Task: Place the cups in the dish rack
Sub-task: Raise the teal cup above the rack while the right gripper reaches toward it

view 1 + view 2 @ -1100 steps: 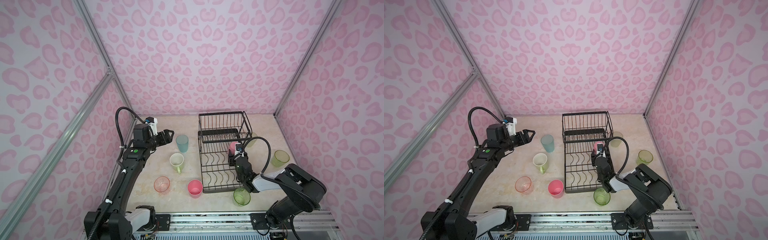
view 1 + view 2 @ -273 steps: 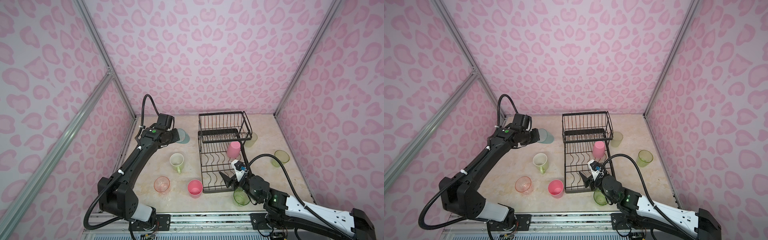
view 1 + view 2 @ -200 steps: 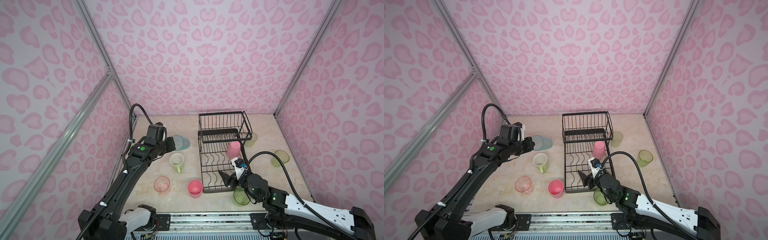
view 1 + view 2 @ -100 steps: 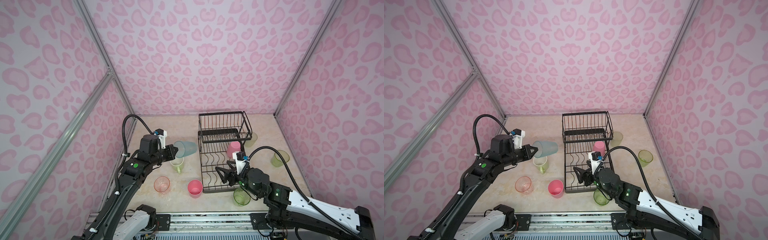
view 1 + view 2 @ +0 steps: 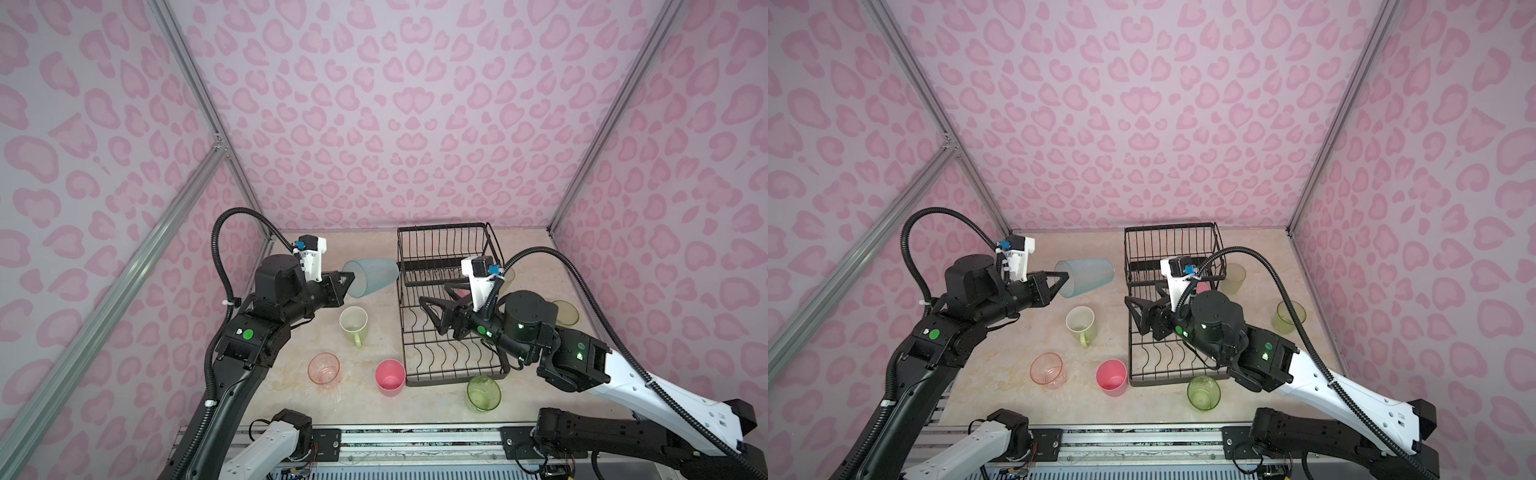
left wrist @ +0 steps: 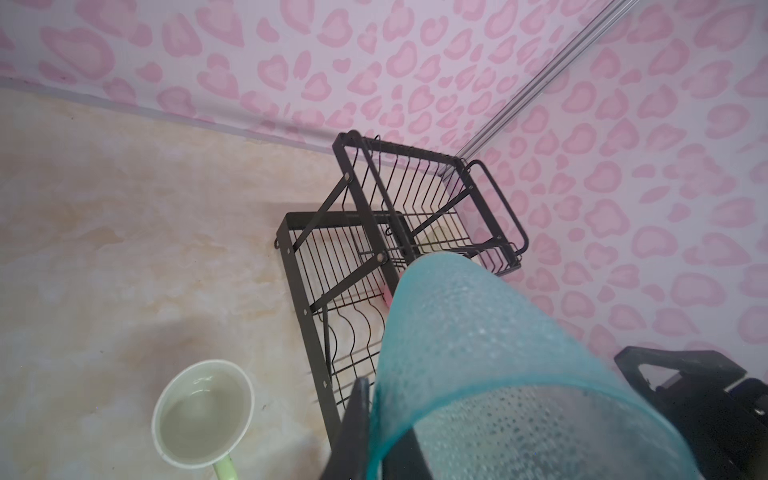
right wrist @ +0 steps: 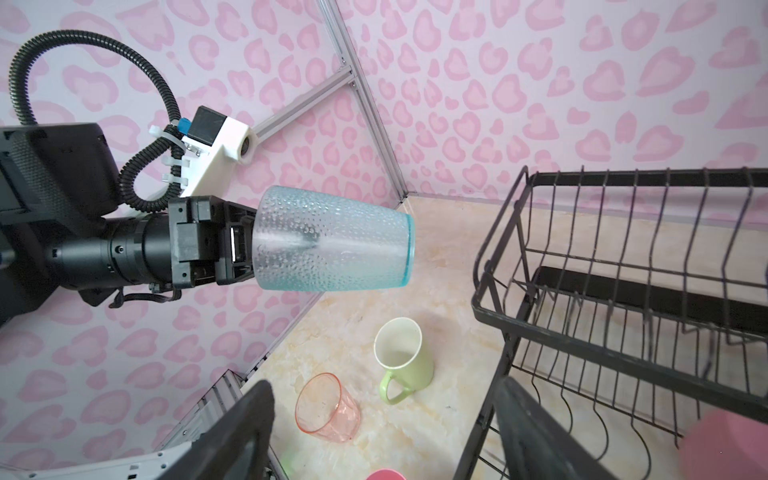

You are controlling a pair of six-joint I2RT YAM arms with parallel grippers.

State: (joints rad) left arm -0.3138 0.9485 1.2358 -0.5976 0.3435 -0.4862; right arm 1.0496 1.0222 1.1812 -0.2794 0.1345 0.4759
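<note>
Frosted teal tumbler (image 5: 372,276): in both top views it is held on its side above the surface (image 5: 286,386), base toward the dish rack (image 5: 440,361) and near its raised basket.
Left hand (image 5: 348,277): clamped on the tumbler's mouth wall.
Right hand (image 5: 436,316): held apart and empty over the rack's lower tray.
Tumbler wall (image 6: 498,332): in the left wrist view thin, dimpled plastic is shown; it is judged light, slightly flexible and not fragile.
Tumbler mouth (image 7: 259,237): in the right wrist view one finger is dimly seen inside through the wall. A rim pinch is judged prone to pivoting; the textured mid-body would be gripped more securely.
</note>
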